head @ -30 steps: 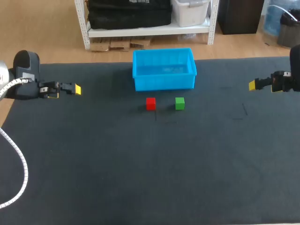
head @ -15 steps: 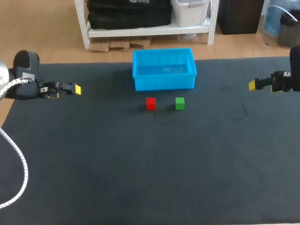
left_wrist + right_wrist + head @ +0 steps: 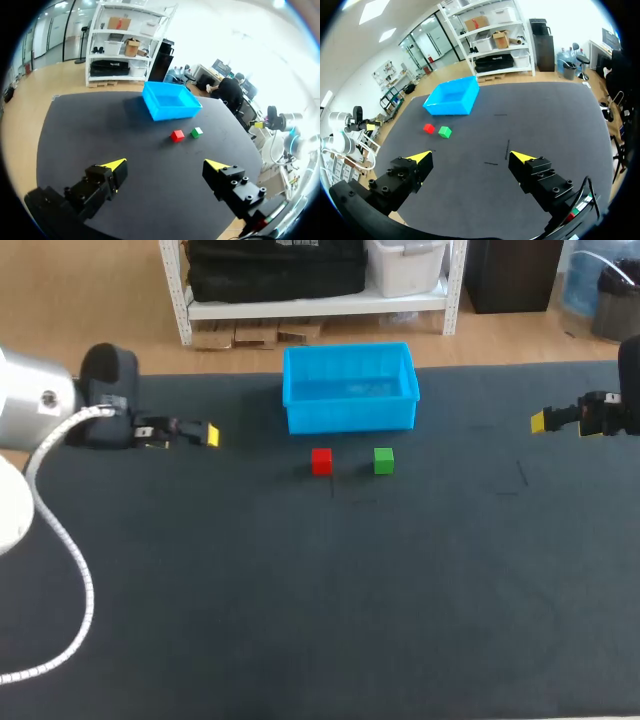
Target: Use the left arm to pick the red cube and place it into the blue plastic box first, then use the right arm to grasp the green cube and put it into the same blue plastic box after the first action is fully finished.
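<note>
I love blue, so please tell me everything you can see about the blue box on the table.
The blue box is a bright blue rectangular tub that looks like plastic, open on top with no lid. It sits upright on the dark table, near its far edge. Nothing shows inside it. The red cube and green cube lie just in front of it, not touching.

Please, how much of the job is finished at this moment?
Done: nothing; the red cube and green cube sit on the table before the blue plastic box, no cube inside it. In hand: the left gripper is open and empty. Left: both cubes; right gripper open too.
</note>
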You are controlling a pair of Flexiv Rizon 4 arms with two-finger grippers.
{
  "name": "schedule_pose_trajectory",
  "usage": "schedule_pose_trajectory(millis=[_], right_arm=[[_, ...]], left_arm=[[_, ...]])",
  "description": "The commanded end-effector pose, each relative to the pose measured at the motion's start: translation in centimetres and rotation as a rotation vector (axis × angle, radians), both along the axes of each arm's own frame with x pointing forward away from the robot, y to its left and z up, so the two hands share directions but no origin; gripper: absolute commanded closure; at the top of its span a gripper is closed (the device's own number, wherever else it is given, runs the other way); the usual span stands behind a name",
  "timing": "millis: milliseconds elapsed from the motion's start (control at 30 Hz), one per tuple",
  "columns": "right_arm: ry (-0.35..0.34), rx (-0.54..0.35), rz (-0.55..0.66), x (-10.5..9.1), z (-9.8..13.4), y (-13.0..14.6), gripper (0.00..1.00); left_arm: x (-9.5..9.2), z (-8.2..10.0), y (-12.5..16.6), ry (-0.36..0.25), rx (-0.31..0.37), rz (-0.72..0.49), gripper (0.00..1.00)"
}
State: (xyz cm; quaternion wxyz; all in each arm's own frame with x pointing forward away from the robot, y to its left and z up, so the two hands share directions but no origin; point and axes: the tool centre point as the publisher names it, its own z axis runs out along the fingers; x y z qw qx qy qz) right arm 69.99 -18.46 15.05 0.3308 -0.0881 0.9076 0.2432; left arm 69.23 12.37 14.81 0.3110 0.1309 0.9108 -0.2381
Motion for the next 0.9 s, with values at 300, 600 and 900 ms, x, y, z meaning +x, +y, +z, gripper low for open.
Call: schedule_pose_trajectory(millis=[300, 600, 900], right_arm=[[0.000, 0.000, 0.001, 0.0, 0.0, 0.0, 0.00], [0.000, 0.000, 0.001, 0.0, 0.0, 0.0, 0.00], [0.000, 0.000, 0.001, 0.0, 0.0, 0.0, 0.00]], left_arm=[[1.4, -1.1, -4.5, 0.091, 0.320, 0.150, 0.00], [1.0, -1.3, -6.9, 0.086, 0.346, 0.163, 0.00], [1.0, -1.3, -6.9, 0.086, 0.346, 0.163, 0.00]])
